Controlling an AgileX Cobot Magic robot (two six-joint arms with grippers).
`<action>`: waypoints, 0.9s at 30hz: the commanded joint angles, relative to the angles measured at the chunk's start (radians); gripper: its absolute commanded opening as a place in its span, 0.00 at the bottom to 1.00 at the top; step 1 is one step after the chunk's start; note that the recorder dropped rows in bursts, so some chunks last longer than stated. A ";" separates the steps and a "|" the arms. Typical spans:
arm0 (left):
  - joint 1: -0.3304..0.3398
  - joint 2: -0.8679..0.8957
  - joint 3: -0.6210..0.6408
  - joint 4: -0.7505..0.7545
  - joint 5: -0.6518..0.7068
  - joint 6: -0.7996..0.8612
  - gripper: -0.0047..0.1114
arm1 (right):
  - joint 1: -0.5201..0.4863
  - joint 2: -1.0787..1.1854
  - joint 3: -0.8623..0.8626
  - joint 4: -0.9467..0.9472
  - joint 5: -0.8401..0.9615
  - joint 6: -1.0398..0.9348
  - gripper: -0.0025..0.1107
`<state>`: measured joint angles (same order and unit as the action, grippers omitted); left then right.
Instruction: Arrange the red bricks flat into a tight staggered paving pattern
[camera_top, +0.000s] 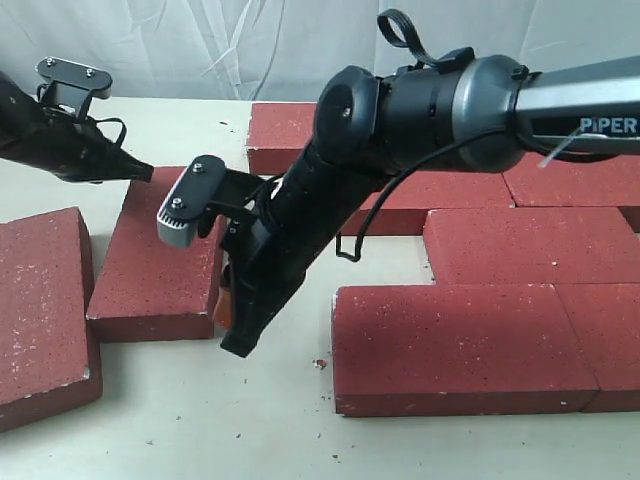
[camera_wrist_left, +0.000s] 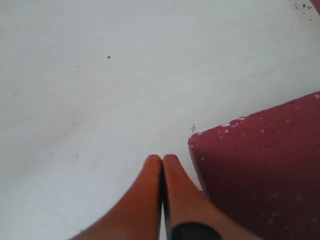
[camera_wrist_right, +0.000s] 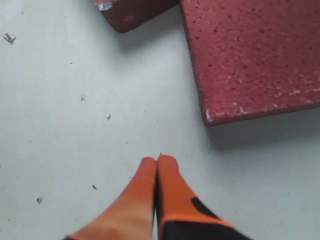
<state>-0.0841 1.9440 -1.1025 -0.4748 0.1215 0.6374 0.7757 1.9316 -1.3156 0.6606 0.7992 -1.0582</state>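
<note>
Several red bricks lie flat on the pale table (camera_top: 200, 420). On the right they sit close together, the nearest one (camera_top: 460, 345) in front and another (camera_top: 530, 245) behind it. Two loose bricks lie on the left, one (camera_top: 160, 255) beside my right gripper and one (camera_top: 40, 310) at the left edge. My right gripper (camera_top: 238, 342) reaches across the middle and points down at the table in the gap between bricks; it is shut and empty (camera_wrist_right: 157, 161), with a brick (camera_wrist_right: 250, 55) just beyond it. My left gripper (camera_top: 140, 171) hovers at the far corner of the loose brick (camera_wrist_left: 265, 170), shut and empty (camera_wrist_left: 161, 159).
More bricks (camera_top: 290, 135) lie along the back of the table in front of a white cloth backdrop (camera_top: 200, 50). Small crumbs (camera_wrist_right: 107, 116) dot the tabletop. The right arm's black body (camera_top: 430, 110) hangs over the middle of the scene.
</note>
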 joint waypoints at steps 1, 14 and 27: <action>-0.007 0.037 -0.023 -0.013 -0.029 -0.006 0.04 | 0.040 0.000 -0.006 -0.004 -0.018 0.002 0.02; -0.007 0.075 -0.082 -0.075 -0.122 -0.006 0.04 | 0.114 0.107 -0.006 -0.006 -0.293 -0.020 0.02; -0.007 0.103 -0.085 -0.072 -0.122 -0.006 0.04 | 0.108 0.153 -0.006 -0.075 -0.387 -0.012 0.02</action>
<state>-0.0863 2.0292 -1.1841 -0.5428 0.0264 0.6355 0.8901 2.0870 -1.3173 0.6317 0.4195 -1.0721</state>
